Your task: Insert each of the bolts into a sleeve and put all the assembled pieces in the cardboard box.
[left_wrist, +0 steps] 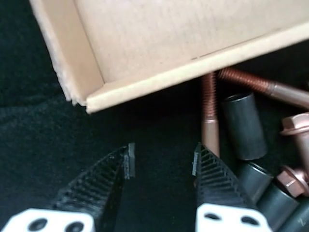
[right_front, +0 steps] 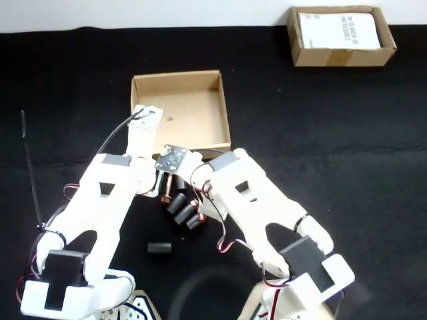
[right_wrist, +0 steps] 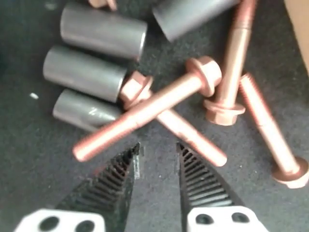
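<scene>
The left claw stands moderately open and empty over the black table, just off the near wall of the cardboard box. The right claw is parted a little, gripping nothing, above the crossed copper bolts lying loose beside the dark sleeves. From above, these lie at 6 o'clock of the box, a stray sleeve at their 7 o'clock, a second box far off at 2 o'clock.

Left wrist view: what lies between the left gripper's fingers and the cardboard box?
Bare black cloth, in the left wrist view; several bolts lie alongside.
</scene>
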Controlling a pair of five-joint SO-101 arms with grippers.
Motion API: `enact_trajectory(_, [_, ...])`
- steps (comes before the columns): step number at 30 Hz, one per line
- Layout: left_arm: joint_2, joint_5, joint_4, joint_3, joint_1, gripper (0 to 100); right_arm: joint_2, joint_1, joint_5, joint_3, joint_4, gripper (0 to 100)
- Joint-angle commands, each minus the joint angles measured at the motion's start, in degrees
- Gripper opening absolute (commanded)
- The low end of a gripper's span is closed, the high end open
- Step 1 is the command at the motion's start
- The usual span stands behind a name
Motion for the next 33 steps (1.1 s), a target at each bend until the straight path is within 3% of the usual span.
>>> enact_trajectory(1, [-2.0, -0.4, -1.2, 0.0, 1.4, 20, -0.6, 0.0, 0.7, -3.8, 3.7, 10.8])
enact_trajectory(5, [-2.0, -0.4, -1.3, 0.0, 1.4, 20, -0.7, -2.7, -6.7, -7.0, 8.7, 10.8])
enact_trajectory(11, [-2.0, -0.1, -1.3, 0.0, 1.2, 20, -0.7, -10.1, -27.2, -12.6, 14.0, 10.8])
enact_trajectory(14, [-2.0, 0.0, -1.3, -0.1, 1.1, 20, -0.2, -14.5, -32.9, -13.5, 15.6, 10.8])
enact_trajectory(19, [-2.0, 0.1, -1.4, -0.3, 0.1, 20, -0.2, -23.9, -32.3, -6.5, 15.2, 10.8])
enact_trajectory(25, [-0.3, 4.3, -1.3, -2.7, -3.2, 20, -0.7, -26.0, -23.0, -0.4, 17.1, 10.8])
enact_trajectory(28, [0.6, 8.3, -1.3, -4.4, -8.1, 20, -0.7, -32.0, -20.9, 2.4, 18.5, 10.8])
enact_trajectory(33, [0.3, 13.5, -1.0, -8.3, -23.5, 20, -0.8, -40.7, -18.9, 3.5, 19.1, 10.8])
